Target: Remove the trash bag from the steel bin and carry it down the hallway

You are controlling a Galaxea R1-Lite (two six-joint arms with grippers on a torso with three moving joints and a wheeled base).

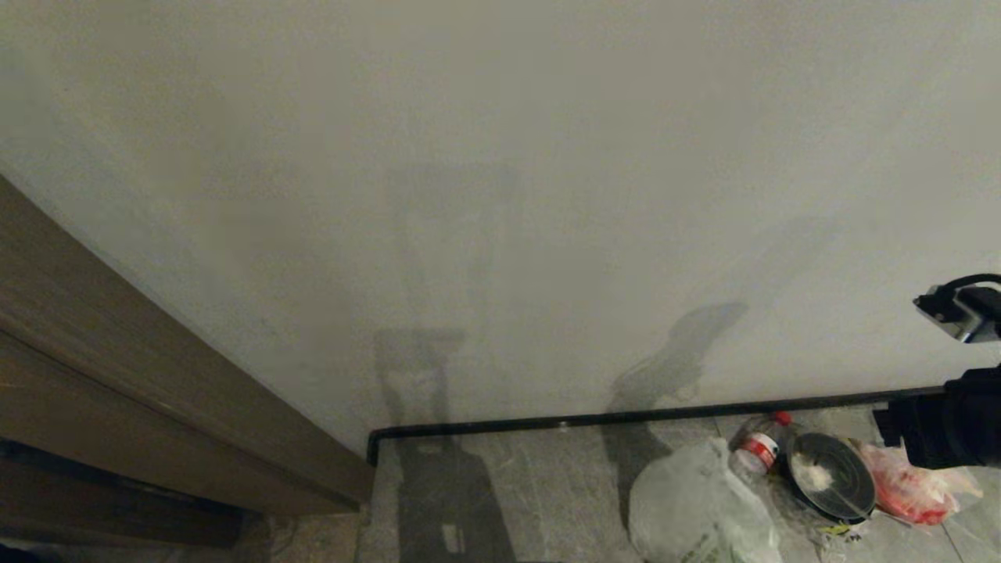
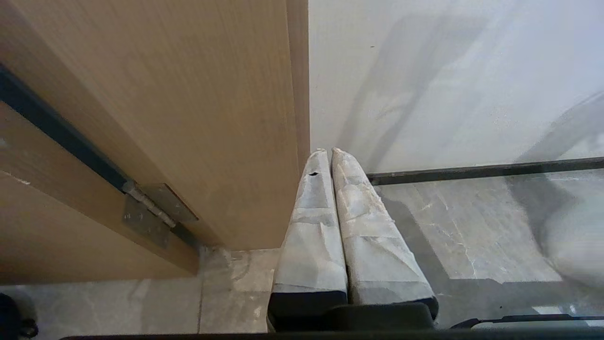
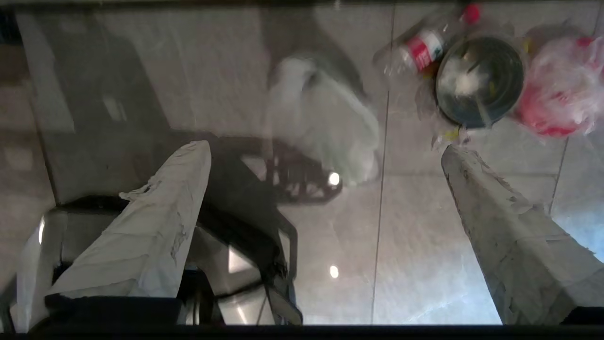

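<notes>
Right gripper (image 3: 325, 156): seen spread wide with nothing between the taped fingers (image 3: 155, 222), raised above the grey tiled floor (image 3: 330, 293); the arm is seen at the right edge of the head view.
Left gripper (image 2: 329, 152): closed, its two taped fingers pressed together, empty, held near a wooden door (image 2: 155, 118) and its hinge (image 2: 151, 212).
Trash bag (image 1: 696, 508): one, thin translucent white plastic with green print low on it, lying crumpled on the floor, left of the bin and apart from both grippers.
Steel bin (image 1: 830, 475): one, round, dark inside, a white scrap seen at its bottom; placed close to the black baseboard (image 1: 626, 416).
Other things: one clear bottle (image 1: 757, 447) with red cap and label is set just beside the bin; one red-and-white plastic bag (image 1: 915, 489) lies on the bin's other side.
Surroundings: an off-white wall (image 1: 500, 195) is seen behind, with shadows cast on it.
</notes>
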